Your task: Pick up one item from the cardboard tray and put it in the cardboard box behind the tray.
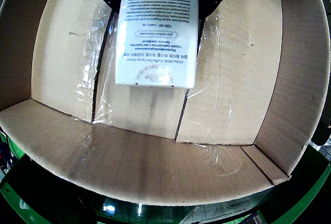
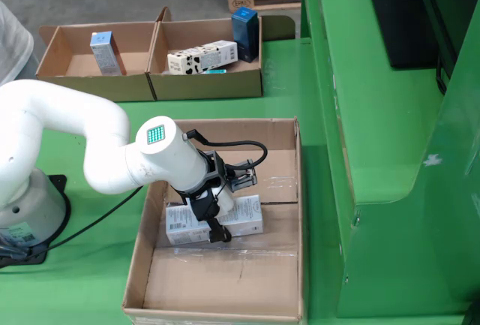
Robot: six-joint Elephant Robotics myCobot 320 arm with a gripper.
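White arm's tool [image 2: 216, 216] clamped on a white printed carton [image 2: 247, 216], carton held inside the large cardboard box [image 2: 298, 190] above its taped floor, cardboard tray [image 2: 206, 85] with other items farther back on the green worktop [image 2: 90, 122]

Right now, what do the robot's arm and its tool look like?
The arm is glossy white, made of thick rounded tubes. Its last joint has a round cap with a green square grid. The tool is black, and a black cable loops over it. A grey-white base stands on a black plate.
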